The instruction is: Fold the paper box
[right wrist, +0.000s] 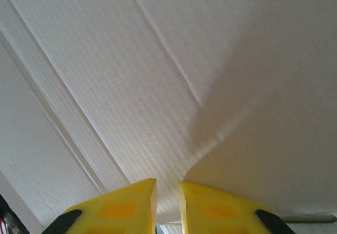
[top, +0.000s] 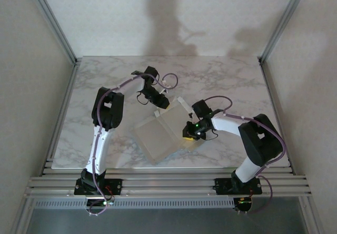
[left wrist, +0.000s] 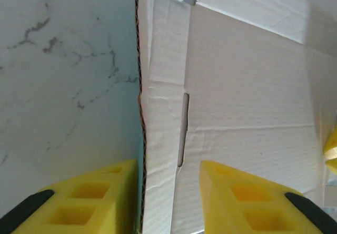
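On table (top: pixel 105 81), paper box (top: pixel 158 136) (long axis slanting rightward), left hand (left wrist: pixel 167 163) ajar astride flap (left wrist: pixel 163 113), right hand (right wrist: pixel 167 182) part shut near edge

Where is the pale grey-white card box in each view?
Top external: pale grey-white card box mid-table, between left gripper and right gripper.
Left wrist: box on the right, marble table on the left.
Right wrist: box just beyond the yellow fingers.
Shared landmark: yellow fingers at the box's edge.

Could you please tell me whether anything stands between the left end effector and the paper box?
Nothing visible does. The left end effector straddles the paper box at its edge strip: one finger is on the marble table side, the other over the pale card face.
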